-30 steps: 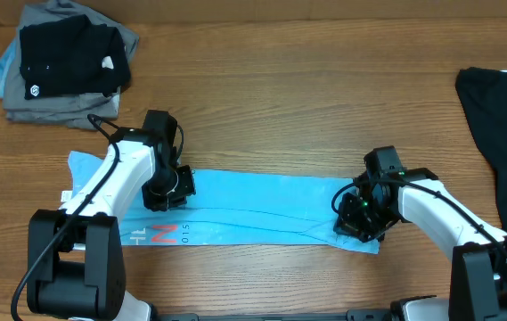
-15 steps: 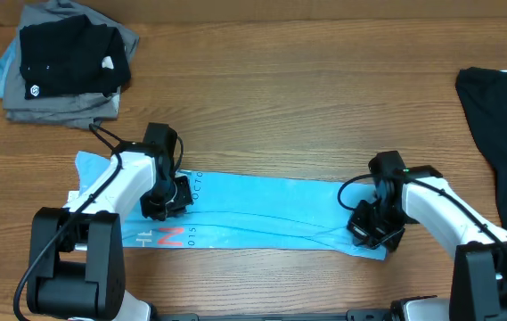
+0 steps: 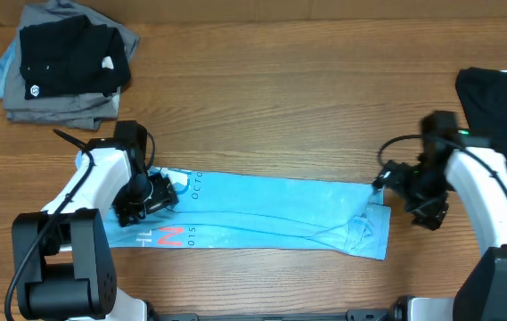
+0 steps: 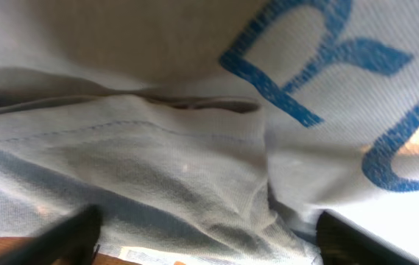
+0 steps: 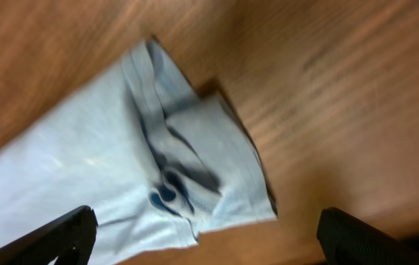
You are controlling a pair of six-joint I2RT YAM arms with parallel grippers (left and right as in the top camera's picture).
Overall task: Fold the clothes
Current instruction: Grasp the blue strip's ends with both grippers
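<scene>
**Q:** Where does the light blue T-shirt [image 3: 271,212] lie with respect to each claw?

**A:** It lies flat on the desk [image 3: 280,107] as a long folded band. One end is directly beneath the left claw [image 3: 149,192]. The other end stops just beside the right claw [image 3: 402,185], which stands over bare wood. A red-orange mark [image 3: 166,236] on the cloth sits just beside the left claw, toward the near edge of the desk.

**Q:** In what state is the left claw?

**A:** Open. In the left wrist view its fingertips [image 4: 76,230] sit at the lower corners, wide apart. Creased cloth of the T-shirt [image 4: 172,169] fills the space ahead of the claw [image 4: 205,239] (large blue printed letters [image 4: 319,66] show at upper right). Whether the tips touch the cloth cannot be told.

**Q:** And the right claw?

**A:** Also open, gripping nothing. In the right wrist view the T-shirt's folded end [image 5: 187,169] lies ahead of the claw [image 5: 209,235], apart from both tips.

**Q:** What else rests on the desk?

**A:** Well beyond the left claw, at the far corner, a black shirt [image 3: 70,55] tops folded grey garments [image 3: 57,109]. Beyond the right claw, at the desk's edge, lies a black garment [image 3: 502,125].
</scene>
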